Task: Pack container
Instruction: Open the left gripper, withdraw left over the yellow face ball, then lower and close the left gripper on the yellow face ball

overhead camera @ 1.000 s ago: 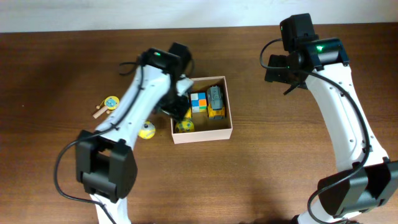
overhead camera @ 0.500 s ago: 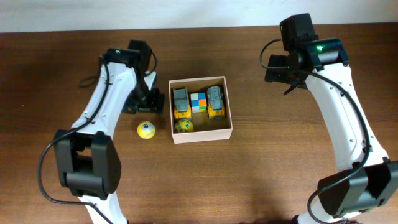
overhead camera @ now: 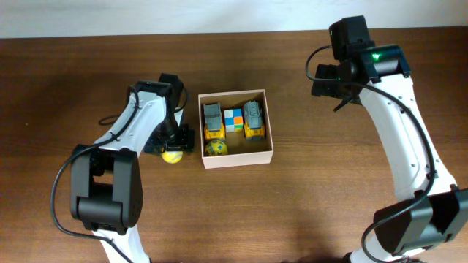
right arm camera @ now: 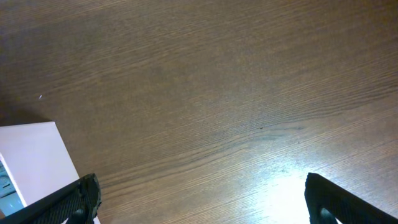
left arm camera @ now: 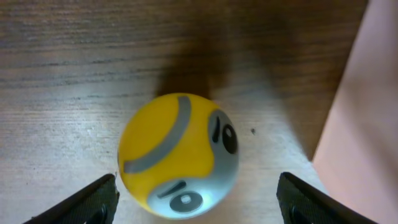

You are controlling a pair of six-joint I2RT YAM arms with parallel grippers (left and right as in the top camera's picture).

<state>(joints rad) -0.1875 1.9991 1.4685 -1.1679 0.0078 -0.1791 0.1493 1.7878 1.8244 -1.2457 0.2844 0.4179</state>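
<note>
From above, the left claw (overhead camera: pixel 174 143) has come away from the box (overhead camera: pixel 238 159), mid-tabletop (overhead camera: pixel 307 204) with four toys (overhead camera: pixel 232 119) inside, and hangs over the yellow ball (overhead camera: pixel 172 154) beside it. Its own camera shows open fingers (left arm camera: pixel 93 202) either side, not gripping yet. The right claw (right arm camera: pixel 200 190) shows wide open, holding nothing.

The square, whitish container (overhead camera: pixel 238 159) lies flat, open-topped, partly filled.

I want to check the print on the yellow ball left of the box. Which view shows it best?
The left wrist view: the yellow ball shows large, its grey bands and eye plain. Overhead shows it small, partly under the left claw. The right wrist view misses it.
</note>
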